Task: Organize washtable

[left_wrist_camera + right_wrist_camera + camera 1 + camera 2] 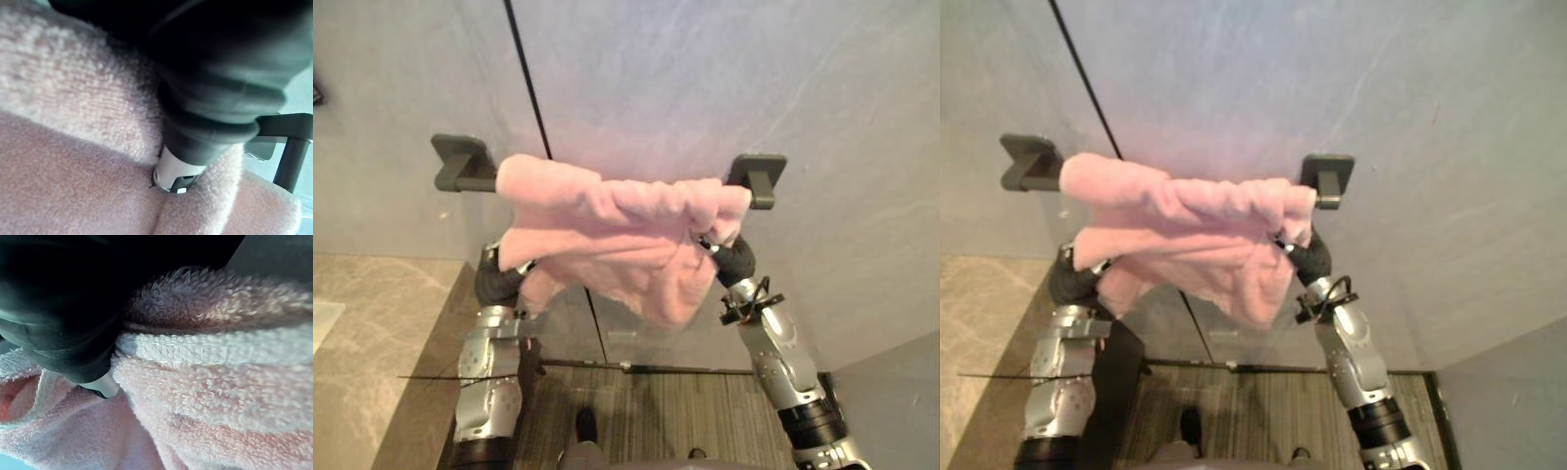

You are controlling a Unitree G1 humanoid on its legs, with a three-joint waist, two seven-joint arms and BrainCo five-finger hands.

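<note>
Both hands are raised to the towel and go in under it, the left hand at the lower left edge and the right hand at the right end. Of each I see just the dark cover, so I cannot tell if the fingers are open or closed on the cloth. The pink towel hangs over the bar, bunched along the top and with one long corner lower than the rest. It sits unevenly, and here I see the danger: if a hand pulls down, or comes away with a fold caught on a finger, the whole towel may slide off the bar and fall to the floor. A pull from one side alone could also gather it more to one end instead of spreading it. Behind the bar is the grey wall. Hidden from me are the fingers, the middle part of the bar under the cloth, and how much towel hangs at the back. In the wrist views the pile lies right against each cover, one bracket stands beside it, and the grip is not to be made out.
</note>
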